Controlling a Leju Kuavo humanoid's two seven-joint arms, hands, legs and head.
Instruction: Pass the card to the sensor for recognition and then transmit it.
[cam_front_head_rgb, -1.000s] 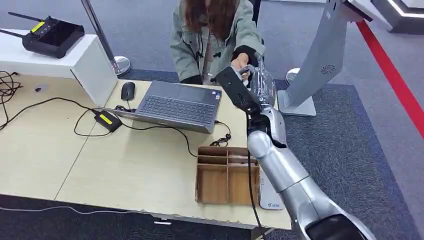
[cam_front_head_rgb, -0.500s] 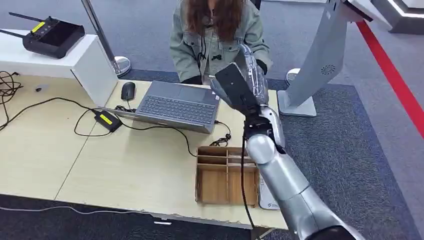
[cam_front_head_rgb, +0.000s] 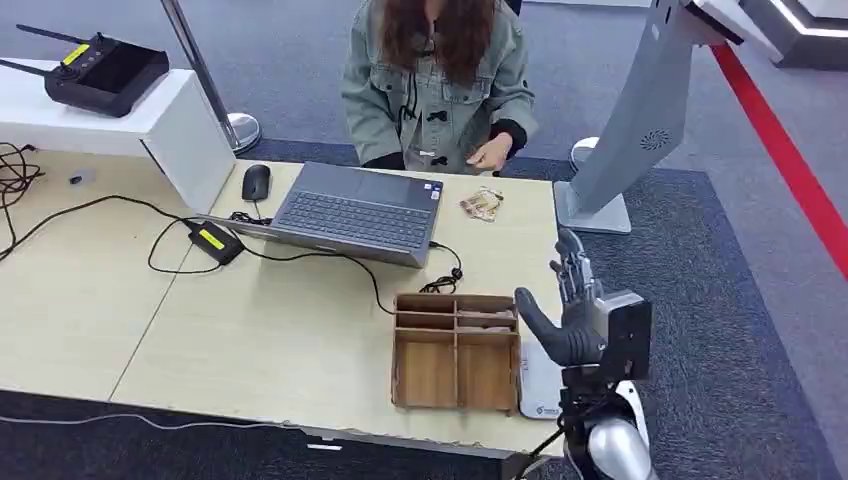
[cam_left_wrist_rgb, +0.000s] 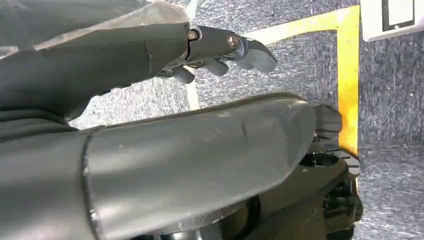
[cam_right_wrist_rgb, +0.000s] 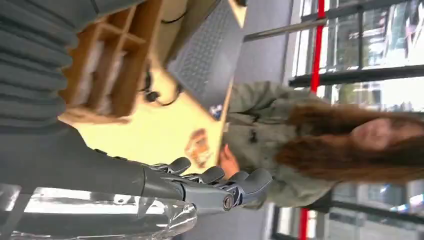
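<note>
The card (cam_front_head_rgb: 482, 203) lies on the desk (cam_front_head_rgb: 250, 330) just right of the laptop (cam_front_head_rgb: 355, 212), before the person's hand (cam_front_head_rgb: 491, 153), while further right the robot's right hand (cam_front_head_rgb: 575, 315) hovers beside the wooden organizer (cam_front_head_rgb: 455, 350), fingers spread and empty, above the white sensor pad (cam_front_head_rgb: 540, 385).

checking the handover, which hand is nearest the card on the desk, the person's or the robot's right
The person's hand, just beyond the card at the desk's far edge. The robot's right hand hangs empty beside the wooden tray.
</note>
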